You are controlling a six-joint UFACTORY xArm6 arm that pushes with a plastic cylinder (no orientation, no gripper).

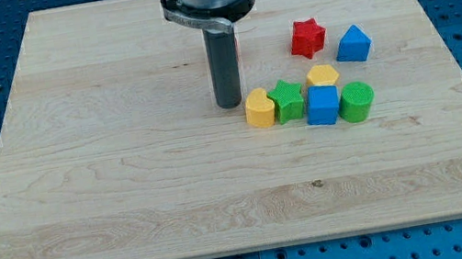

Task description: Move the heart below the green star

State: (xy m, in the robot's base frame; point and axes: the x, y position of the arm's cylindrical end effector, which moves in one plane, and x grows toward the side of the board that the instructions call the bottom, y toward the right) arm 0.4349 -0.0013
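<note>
Rod comes down from the view's top centre; its mount is cut off by the top edge. The tip [229, 105] sits on the table [128, 183], just to the view's left of the yellow heart [258, 108], close but contact can't be confirmed. No gripper on this arm, so there is nothing to read as open or closed. The yellow heart touches the green star [287, 100] on the star's left side, level with it, not below. Right of the star in the same row: blue cube [323, 106], then green cylinder [357, 101], all packed tight. A yellow block [322, 75], shape hard to read, sits behind the cube, partly hidden by it. Red star [308, 37] and blue block [353, 44] with a peaked top stand apart toward the view's top right. A small red sliver shows beside the rod; can't identify it.
</note>
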